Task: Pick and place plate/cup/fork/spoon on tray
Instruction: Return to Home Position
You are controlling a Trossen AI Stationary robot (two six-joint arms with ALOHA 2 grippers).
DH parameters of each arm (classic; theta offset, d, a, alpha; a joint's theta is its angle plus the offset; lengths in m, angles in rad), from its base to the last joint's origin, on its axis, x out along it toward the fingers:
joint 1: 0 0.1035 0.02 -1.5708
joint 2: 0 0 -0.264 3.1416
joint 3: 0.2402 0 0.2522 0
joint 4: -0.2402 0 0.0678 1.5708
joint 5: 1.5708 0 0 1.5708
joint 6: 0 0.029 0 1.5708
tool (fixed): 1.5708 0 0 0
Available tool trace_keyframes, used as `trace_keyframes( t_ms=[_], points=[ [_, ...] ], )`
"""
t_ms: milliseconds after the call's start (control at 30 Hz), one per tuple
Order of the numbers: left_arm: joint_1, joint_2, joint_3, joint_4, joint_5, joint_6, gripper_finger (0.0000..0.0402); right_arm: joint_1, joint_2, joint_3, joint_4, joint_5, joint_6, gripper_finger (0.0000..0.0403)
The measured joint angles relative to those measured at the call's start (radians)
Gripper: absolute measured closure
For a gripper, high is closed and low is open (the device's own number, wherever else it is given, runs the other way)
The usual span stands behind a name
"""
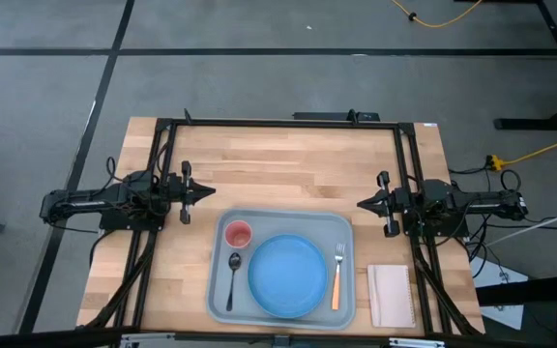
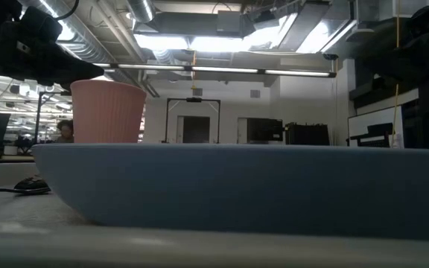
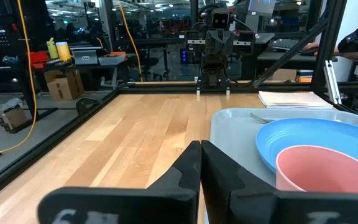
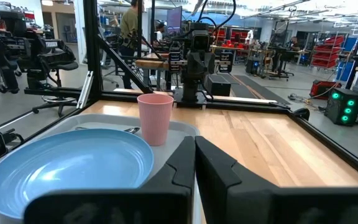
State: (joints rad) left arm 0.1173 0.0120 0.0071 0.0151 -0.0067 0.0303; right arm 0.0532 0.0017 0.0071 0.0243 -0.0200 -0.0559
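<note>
My left pincer (image 1: 208, 192) and right pincer (image 1: 361, 204) hover empty, fingers pressed together, clear of the tray (image 1: 346, 228), I judge so nothing gets knocked. The plate (image 1: 288, 276) lies centred on it, the cup (image 1: 237, 234) and spoon (image 1: 233, 276) to its left, the fork (image 1: 337, 276) to its right.

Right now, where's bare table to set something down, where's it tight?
Free: bare table between left gripper and right gripper, past the tray; strip left of tray. Crowded: tray holds cup, spoon, plate, fork; white pad just right of it.

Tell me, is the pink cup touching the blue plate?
Apart. The high view shows a strip of bare tray between the cup and the plate.
</note>
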Motion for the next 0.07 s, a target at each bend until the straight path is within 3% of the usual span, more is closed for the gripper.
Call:
trace_keyframes(
  t_ms=[67],
  points=[
    [0.000, 0.000, 0.000, 0.000, 0.000, 0.000, 0.0401, 0.000, 0.000, 0.000, 0.000, 0.000, -0.001, 0.0386]
  ],
)
